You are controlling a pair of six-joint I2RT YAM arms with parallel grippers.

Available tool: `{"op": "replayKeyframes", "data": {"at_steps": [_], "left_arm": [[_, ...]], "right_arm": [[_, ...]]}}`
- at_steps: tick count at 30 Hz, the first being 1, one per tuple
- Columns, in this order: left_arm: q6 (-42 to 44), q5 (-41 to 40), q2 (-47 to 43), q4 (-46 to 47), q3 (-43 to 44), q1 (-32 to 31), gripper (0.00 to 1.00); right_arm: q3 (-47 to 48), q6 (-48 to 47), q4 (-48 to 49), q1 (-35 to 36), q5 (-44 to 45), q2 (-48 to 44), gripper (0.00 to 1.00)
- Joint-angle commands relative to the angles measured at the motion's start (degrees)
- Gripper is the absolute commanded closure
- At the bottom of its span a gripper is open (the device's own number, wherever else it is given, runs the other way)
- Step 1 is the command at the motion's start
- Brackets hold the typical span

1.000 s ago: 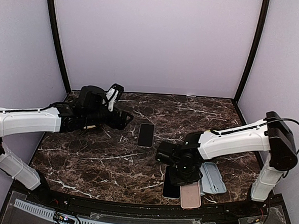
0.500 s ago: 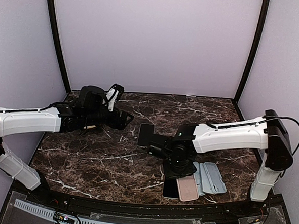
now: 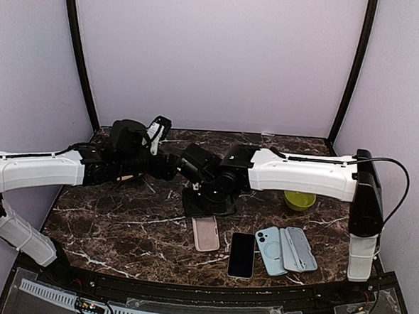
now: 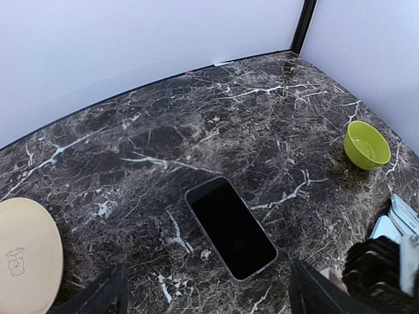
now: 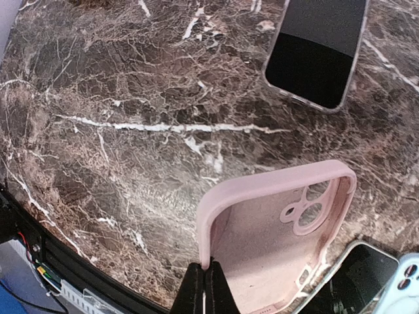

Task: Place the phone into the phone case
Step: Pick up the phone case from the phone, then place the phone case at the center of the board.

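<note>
Mid-table, pink case point(image 3: 205, 233): moved over from the near-right cluster, now just beside the phone point(image 4: 230, 227)
Right gripper point(image 5: 204, 278): fingers pressed together on the case's rim corner
Left gripper point(image 4: 208, 281): held wide apart to the left of the phone
Meaning: case and phone are paired; fitting is not yet done
Phones: two, the spare phone point(image 3: 242, 255) left beside the pale blue cases point(image 3: 300, 249)
Others: one pink case, two pale blue cases, one green bowl point(image 3: 299, 199)

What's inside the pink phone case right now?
Nothing: the pink phone case is empty, its bare inner back and camera cutouts showing. Only the rim spot pinched by the right gripper is covered.
</note>
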Motion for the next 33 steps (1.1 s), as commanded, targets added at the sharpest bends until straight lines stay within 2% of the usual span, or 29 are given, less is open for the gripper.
{"op": "replayKeyframes", "data": {"at_steps": [1, 6, 18, 23, 27, 29, 30, 31, 32, 33], "left_arm": [[0.6, -3.1, -2.9, -0.1, 0.4, 0.3, 0.13], [0.7, -3.4, -3.2, -0.1, 0.4, 0.5, 0.13], [1.2, -2.1, -2.7, -0.3, 0.5, 0.7, 0.13], [1.3, -1.8, -2.5, -0.5, 0.6, 0.7, 0.13], [1.4, -1.3, -2.4, -0.5, 0.7, 0.7, 0.13], [1.4, -1.0, -2.4, -0.6, 0.7, 0.7, 0.13], [1.4, -0.8, -2.4, -0.6, 0.7, 0.7, 0.13], [1.3, -0.5, -2.4, -0.6, 0.7, 0.7, 0.13], [1.3, -0.4, -2.4, -0.6, 0.7, 0.8, 0.13], [1.3, -0.3, -2.3, -0.6, 0.8, 0.7, 0.13]], "right_arm": [[4.2, -2.7, 1.3, -1.5, -2.0, 5.1, 1.00], [6.5, -2.9, -1.6, -1.5, -0.7, 9.9, 1.00], [5.4, -2.9, 2.1, -1.5, -0.8, 13.7, 1.00], [5.6, -3.4, 2.9, -2.0, 0.0, 12.8, 0.76], [4.7, -2.1, 1.5, -1.9, 3.4, 9.9, 0.44], [1.8, -0.2, 0.4, -1.6, 7.3, 7.2, 0.34], [0.5, 1.1, 0.1, -1.4, 9.6, 5.6, 0.23], [-1.3, 2.3, -0.5, -1.3, 11.3, 4.2, 0.17], [-3.4, 3.7, -1.3, -1.2, 12.5, 3.0, 0.05], [-5.9, 4.8, -2.8, -1.2, 13.2, 1.9, 0.02]]}}
